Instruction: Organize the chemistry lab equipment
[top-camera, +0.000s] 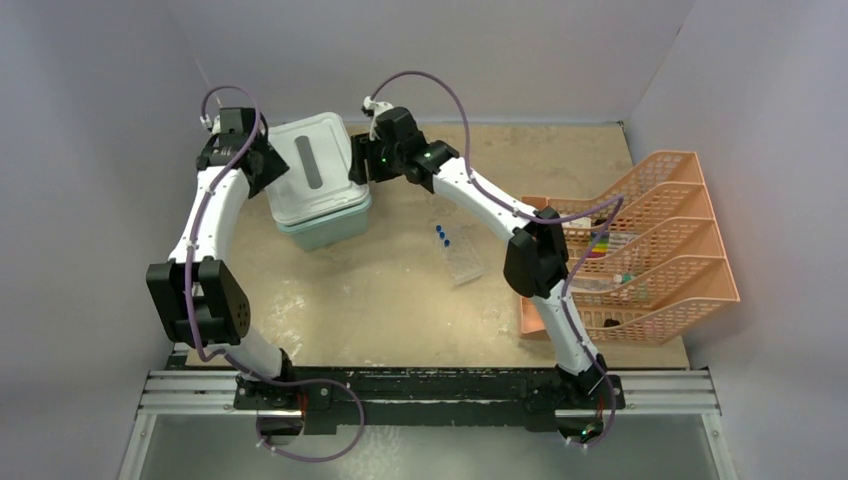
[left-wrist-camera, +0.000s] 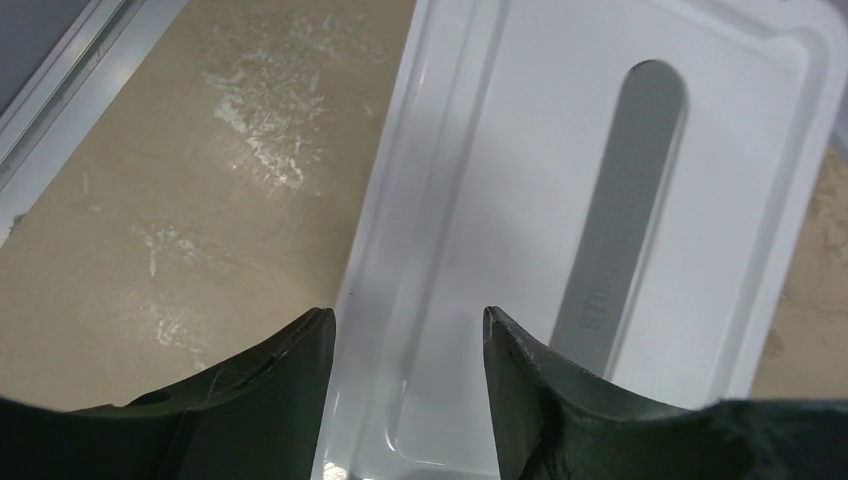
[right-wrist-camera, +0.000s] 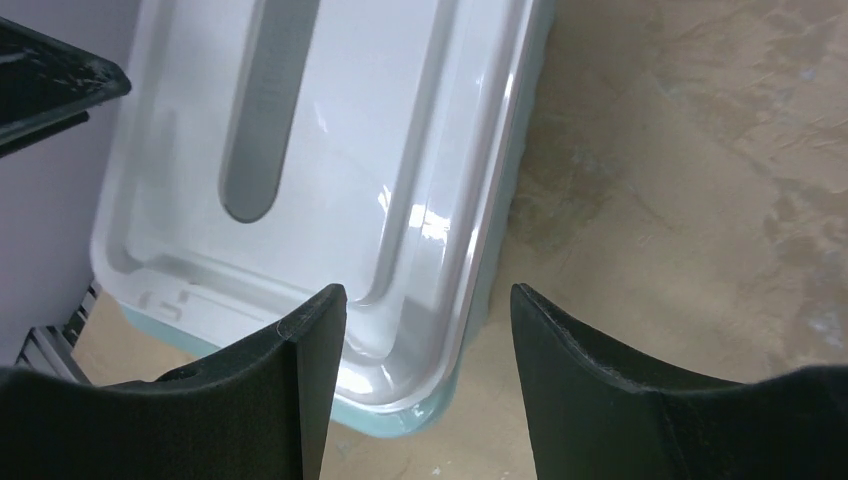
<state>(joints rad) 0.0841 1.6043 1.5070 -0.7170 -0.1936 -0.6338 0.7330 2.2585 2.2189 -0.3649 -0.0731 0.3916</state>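
Rack and tubes come first: the clear rack (top-camera: 463, 260) lies on the counter (top-camera: 380, 300) between the two arms, well apart from both pincers. Its long axis runs from far-left to near-right. The blue-capped tubes (top-camera: 441, 236) sit at its far end, where three blue caps show in a row.

Behind it and to the left stands one teal tub (top-camera: 335, 232) under a white lid (top-camera: 300, 150). The lid's long grey recess (top-camera: 310, 163) points away from the arms.

The left pincer (left-wrist-camera: 410, 320) hangs over the lid's left edge with its fingers apart, clamping nothing. The right pincer (right-wrist-camera: 428, 295) hangs over the lid's right edge, also spread wide and gripping nothing.

At the right edge of the counter lies one orange tiered mesh tray (top-camera: 700, 292). It holds a few small items (top-camera: 600, 246), which are too small to name.
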